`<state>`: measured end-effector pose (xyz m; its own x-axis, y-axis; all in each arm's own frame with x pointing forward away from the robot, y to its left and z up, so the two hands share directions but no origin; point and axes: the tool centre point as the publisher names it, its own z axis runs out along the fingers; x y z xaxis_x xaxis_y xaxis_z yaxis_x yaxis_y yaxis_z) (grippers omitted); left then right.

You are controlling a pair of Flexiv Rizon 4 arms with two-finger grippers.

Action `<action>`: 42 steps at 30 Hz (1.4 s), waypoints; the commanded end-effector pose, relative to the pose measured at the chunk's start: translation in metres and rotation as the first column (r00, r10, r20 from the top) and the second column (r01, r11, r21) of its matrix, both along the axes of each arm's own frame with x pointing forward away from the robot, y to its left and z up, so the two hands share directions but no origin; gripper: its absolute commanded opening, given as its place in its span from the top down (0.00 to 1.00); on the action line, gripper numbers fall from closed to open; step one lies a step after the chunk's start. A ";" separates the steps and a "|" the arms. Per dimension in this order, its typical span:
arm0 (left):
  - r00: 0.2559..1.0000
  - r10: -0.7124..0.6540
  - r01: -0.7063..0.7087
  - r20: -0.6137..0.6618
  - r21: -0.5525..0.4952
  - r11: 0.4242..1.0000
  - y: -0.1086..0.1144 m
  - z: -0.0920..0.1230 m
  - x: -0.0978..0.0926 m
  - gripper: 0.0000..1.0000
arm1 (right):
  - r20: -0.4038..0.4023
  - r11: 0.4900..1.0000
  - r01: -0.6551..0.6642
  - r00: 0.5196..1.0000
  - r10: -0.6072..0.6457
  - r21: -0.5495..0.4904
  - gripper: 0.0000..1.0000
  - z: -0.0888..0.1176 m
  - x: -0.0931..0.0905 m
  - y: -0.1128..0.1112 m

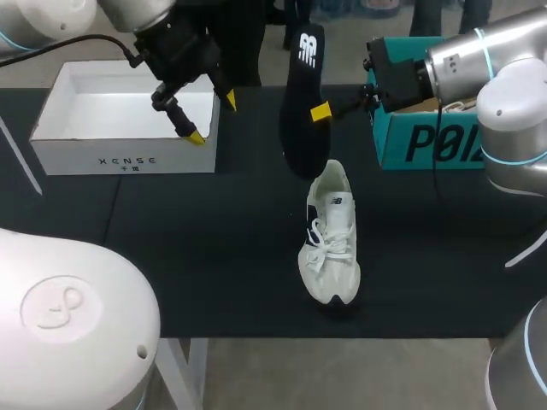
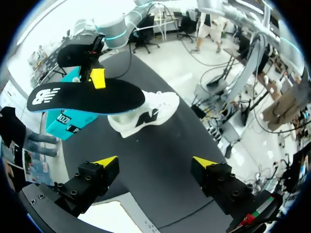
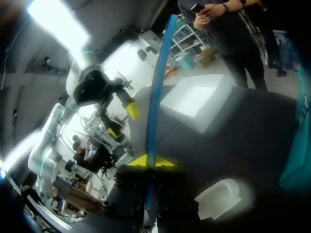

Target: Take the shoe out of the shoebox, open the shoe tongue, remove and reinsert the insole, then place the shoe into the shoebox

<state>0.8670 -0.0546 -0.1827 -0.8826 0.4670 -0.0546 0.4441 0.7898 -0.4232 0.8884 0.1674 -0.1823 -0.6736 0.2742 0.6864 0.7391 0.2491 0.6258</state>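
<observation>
Right wrist view shows the right claw [image 3: 146,161] clamped on the black insole [image 3: 159,82], its 2 yellow tips pressed against opposite faces. From the head view, the insole hangs upright above the table [image 1: 197,256], its lower end just over the heel of the white shoe [image 1: 331,243]. The shoe sits laces-up on the table, near the teal shoebox [image 1: 427,141]. The left claw [image 1: 212,118] hangs with fingers spread over a white box's [image 1: 128,158] side wall, holding nothing.
</observation>
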 end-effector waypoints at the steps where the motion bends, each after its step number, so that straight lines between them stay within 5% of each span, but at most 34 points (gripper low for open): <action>1: 0.996 0.086 -0.087 0.010 0.045 0.995 0.007 -0.006 -0.015 0.00 | 0.000 1.000 0.002 1.000 -0.002 -0.002 1.00 0.000 0.000 0.001; 9: 0.997 0.060 -0.060 0.058 -0.015 0.998 0.019 -0.028 -0.016 0.00 | 0.000 1.000 0.002 1.000 -0.002 -0.002 1.00 0.000 0.000 0.001; 42: 0.996 0.065 -0.064 0.056 -0.017 0.998 0.015 -0.019 -0.006 0.00 | 0.003 1.000 0.012 1.000 -0.012 -0.018 1.00 -0.003 0.006 -0.001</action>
